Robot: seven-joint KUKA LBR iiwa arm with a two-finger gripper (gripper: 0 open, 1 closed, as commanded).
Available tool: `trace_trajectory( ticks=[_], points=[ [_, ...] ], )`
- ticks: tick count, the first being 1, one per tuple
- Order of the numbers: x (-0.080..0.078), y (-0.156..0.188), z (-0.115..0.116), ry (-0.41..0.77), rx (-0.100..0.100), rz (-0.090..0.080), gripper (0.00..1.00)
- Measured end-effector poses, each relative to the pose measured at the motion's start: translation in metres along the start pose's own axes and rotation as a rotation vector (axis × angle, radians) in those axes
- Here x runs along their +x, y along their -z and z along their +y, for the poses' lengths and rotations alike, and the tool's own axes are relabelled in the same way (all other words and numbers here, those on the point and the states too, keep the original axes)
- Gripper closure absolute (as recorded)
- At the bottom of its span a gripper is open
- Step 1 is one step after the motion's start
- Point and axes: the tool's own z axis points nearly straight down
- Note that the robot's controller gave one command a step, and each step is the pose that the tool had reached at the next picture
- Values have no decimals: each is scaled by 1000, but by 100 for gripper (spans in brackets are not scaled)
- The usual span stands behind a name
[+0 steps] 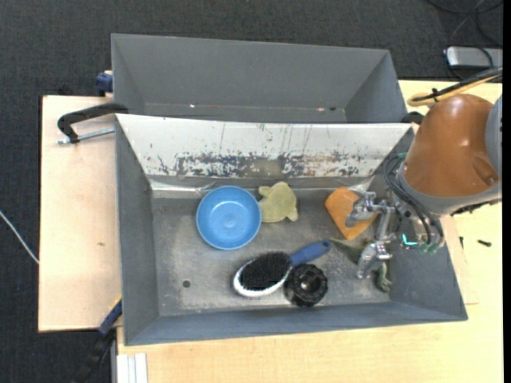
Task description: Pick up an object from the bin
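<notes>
— Which thing is the gripper nearest?

— A rounded orange thing [342, 211], on the right side of the bin's floor, toward the back wall. The gripper [372, 234] hangs just to its right, its two metal fingers [369, 207] spread well apart with only bin floor between them. The far finger is right beside the orange thing's edge; I cannot tell if they touch.

— Any writing on it?

— None I can read.

— What else is there, counted?

— One of each. A small dark green thing [384, 280] by the near finger. Further left, a hairbrush [263, 274] with a blue handle, and a black round thing [307, 284] touching its head. Behind those, a blue bowl [228, 217], upright, and a pale yellow-green soft thing [279, 202] just beside it.

— And the surroundings?

— The bin [160, 294] is grey metal with a scuffed floor; its back wall is speckled with wear. An orange cover [447, 150] sits on the wrist. Dark carpet [48, 38] lies around.
</notes>
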Motion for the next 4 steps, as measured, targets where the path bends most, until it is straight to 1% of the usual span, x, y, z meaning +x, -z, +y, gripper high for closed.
trace_trajectory(
  ticks=[1, 2, 3, 4],
  points=[
    [22, -8, 10, 251, 1, -5, 0],
    [-1, -67, -45, 140, 3, -8, 0],
    [-3, -65, -42, 143, 0, -12, 100],
    [-8, 58, -46, 117, 6, -21, 100]
  ],
)
